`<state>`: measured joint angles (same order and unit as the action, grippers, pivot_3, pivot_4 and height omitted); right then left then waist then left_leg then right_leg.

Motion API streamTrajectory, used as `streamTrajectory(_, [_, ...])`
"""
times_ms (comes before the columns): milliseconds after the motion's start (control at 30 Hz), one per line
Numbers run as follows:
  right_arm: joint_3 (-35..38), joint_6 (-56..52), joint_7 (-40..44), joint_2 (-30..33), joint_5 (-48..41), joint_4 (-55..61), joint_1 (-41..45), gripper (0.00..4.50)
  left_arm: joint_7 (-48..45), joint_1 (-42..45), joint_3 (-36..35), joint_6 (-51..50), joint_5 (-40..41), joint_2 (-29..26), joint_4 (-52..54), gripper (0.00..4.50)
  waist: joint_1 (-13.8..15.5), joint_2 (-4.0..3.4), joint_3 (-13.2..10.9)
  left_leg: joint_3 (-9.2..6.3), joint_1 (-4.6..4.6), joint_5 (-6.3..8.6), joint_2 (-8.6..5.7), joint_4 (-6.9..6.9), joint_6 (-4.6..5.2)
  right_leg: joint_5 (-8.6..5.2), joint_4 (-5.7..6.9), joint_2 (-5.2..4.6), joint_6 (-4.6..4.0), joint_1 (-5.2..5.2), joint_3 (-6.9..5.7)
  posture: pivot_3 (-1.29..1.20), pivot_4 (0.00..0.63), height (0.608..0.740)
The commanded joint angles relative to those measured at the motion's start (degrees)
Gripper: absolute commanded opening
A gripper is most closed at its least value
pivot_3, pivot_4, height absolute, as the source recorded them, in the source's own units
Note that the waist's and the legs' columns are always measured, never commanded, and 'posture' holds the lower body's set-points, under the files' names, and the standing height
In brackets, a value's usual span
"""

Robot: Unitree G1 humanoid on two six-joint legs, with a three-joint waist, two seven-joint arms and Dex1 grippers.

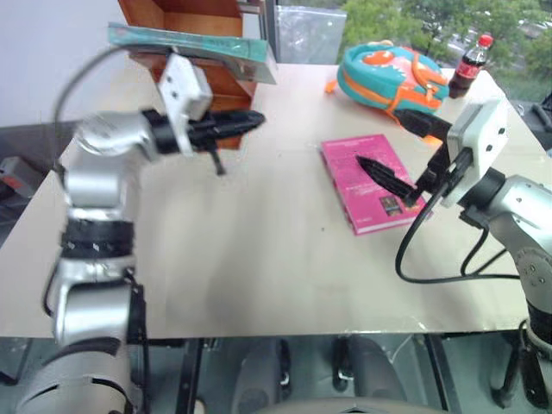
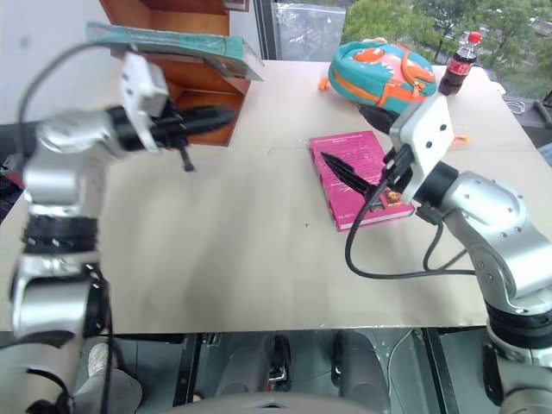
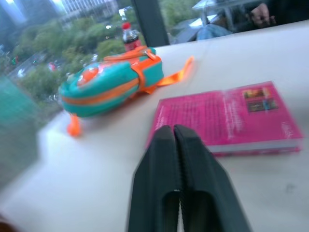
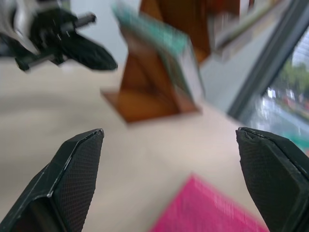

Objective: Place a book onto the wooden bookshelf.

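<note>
Table (image 1: 259,259): broad pale top, carries everything below.

Wooden bookshelf (image 1: 185,17): reddish-brown slanted boards, standing at the table's far left corner, just beyond the left gripper's tips and above them.

Book (image 1: 194,47): teal-green, flat, lying across the shelf's slanted board with one end jutting past the board toward the window. It sits directly above the left gripper, apart from it; nothing holds it.

Backpack (image 1: 392,76): teal with orange straps, at the far side of the table, beyond the right gripper and a little to its left.

Pink book (image 1: 371,181): magenta, flat on the table, under and just ahead of the right gripper's lower finger. The gripper is not touching it.

Left gripper (image 1: 250,121): held level, pointing toward the table's middle, fingers pressed together with nothing between them. It is off the table, in front of the shelf's lower compartment.

Right gripper (image 4: 169,140): fingers spread wide, empty, pointing across the table toward the shelf.

Cola bottle (image 1: 470,65): red cap, upright, beside the backpack at the far right edge, beyond the right gripper.
</note>
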<state>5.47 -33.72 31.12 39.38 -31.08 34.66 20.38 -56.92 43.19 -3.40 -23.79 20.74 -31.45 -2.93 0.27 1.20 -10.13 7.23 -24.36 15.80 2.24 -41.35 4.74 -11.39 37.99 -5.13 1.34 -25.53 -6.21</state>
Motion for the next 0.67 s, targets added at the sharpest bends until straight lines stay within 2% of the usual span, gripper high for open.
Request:
streamTrajectory(33, [3.9,-0.9,1.8,4.0,1.3,2.3,-5.4,4.50,6.1,-3.9,0.0,-3.5,1.6,2.9,6.6,0.48,0.2,-0.01,0.0,0.01,0.03,0.00,0.00,0.00,0.00,0.00,0.00,0.01,-0.01,0.00,0.02,0.00,0.150,0.740])
streamTrajectory(67, [4.9,-1.3,2.4,5.0,0.9,2.5,-7.5,4.50,6.1,-5.7,0.3,-4.0,1.9,3.3,7.6,0.76,0.2,-0.01,0.0,0.06,0.10,0.00,0.01,0.02,0.00,0.00,0.00,0.02,-0.01,0.03,0.08,0.00,0.150,0.740])
streamTrajectory(200, [11.7,-1.2,4.7,7.9,1.6,3.8,-19.1,4.50,5.7,-13.2,-0.1,-5.8,3.5,2.1,10.7,2.57,0.2,-0.02,0.0,0.29,0.38,0.00,0.04,0.24,-0.02,0.00,0.00,0.11,-0.03,0.06,0.36,0.00,0.150,0.740])
streamTrajectory(267, [16.5,-1.4,5.5,8.1,1.5,4.8,-24.6,4.50,5.5,-15.7,-1.0,-6.1,3.6,0.3,11.7,3.70,0.4,-0.02,0.0,0.29,0.41,0.00,0.05,0.26,-0.02,-0.01,-0.01,0.12,-0.02,0.08,0.35,0.00,0.150,0.740])
streamTrajectory(333, [21.0,-1.7,6.9,8.4,1.3,6.0,-29.8,4.50,5.5,-17.6,-2.1,-6.3,3.6,-1.5,12.6,4.32,0.5,-0.03,0.0,0.28,0.44,0.00,0.06,0.25,-0.02,-0.10,-0.01,0.11,0.12,0.11,0.36,0.00,0.150,0.740])
streamTrajectory(500, [32.2,-2.9,10.3,8.1,0.9,8.5,-40.6,4.50,2.3,-24.2,-4.8,-4.8,3.6,-8.5,14.1,4.43,0.5,-0.13,0.1,0.28,0.62,0.03,0.07,0.25,-0.02,-0.14,-0.06,0.07,0.18,0.26,0.49,0.00,0.150,0.740])
streamTrajectory(667, [34.6,-3.9,11.3,8.4,0.3,8.9,-42.6,4.50,1.8,-24.8,-5.5,-5.0,4.9,-9.5,13.6,4.43,0.6,-0.12,0.1,0.13,0.61,0.05,0.08,0.25,-0.04,-0.24,-0.09,-0.01,-0.13,0.31,0.50,0.00,0.150,0.740])
